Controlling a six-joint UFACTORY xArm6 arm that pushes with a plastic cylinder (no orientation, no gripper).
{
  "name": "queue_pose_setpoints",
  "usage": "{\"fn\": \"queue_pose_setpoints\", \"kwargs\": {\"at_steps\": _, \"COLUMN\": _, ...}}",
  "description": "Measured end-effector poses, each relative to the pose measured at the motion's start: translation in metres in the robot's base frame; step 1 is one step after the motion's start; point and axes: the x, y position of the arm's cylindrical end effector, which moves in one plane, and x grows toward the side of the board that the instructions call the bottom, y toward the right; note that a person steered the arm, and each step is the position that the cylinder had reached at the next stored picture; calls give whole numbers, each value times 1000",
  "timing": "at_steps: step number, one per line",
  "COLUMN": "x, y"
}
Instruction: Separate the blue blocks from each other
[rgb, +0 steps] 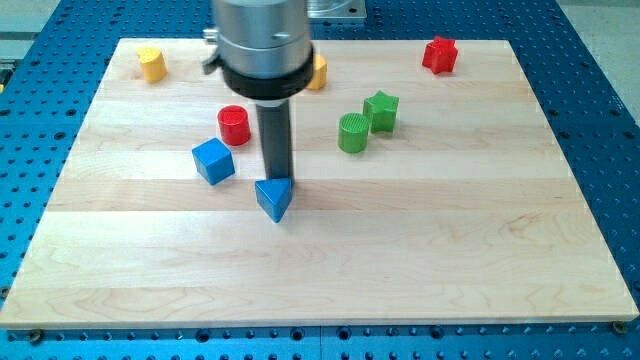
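A blue cube (213, 161) lies left of the board's middle. A blue triangular block (274, 198) lies a short way to its lower right, apart from it. My tip (278, 178) stands at the top edge of the blue triangular block, touching or nearly touching it, to the right of the blue cube. The rod hangs from the grey and black arm head (260, 45) at the view's top.
A red cylinder (234, 125) sits just above the blue cube. A green cylinder (353, 133) and green star block (381, 111) touch at centre right. A red star block (439, 55), a yellow block (151, 63) and another yellow block (317, 72) lie along the top of the wooden board (400, 250).
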Motion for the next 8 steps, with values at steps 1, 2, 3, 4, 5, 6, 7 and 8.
{"fn": "queue_pose_setpoints", "kwargs": {"at_steps": 1, "x": -4, "y": -2}}
{"fn": "queue_pose_setpoints", "kwargs": {"at_steps": 2, "x": -12, "y": -50}}
{"fn": "queue_pose_setpoints", "kwargs": {"at_steps": 3, "x": -17, "y": -47}}
{"fn": "queue_pose_setpoints", "kwargs": {"at_steps": 4, "x": -40, "y": -67}}
{"fn": "queue_pose_setpoints", "kwargs": {"at_steps": 5, "x": -46, "y": -78}}
{"fn": "queue_pose_setpoints", "kwargs": {"at_steps": 6, "x": -36, "y": -124}}
{"fn": "queue_pose_setpoints", "kwargs": {"at_steps": 7, "x": -19, "y": -104}}
{"fn": "queue_pose_setpoints", "kwargs": {"at_steps": 8, "x": -12, "y": -108}}
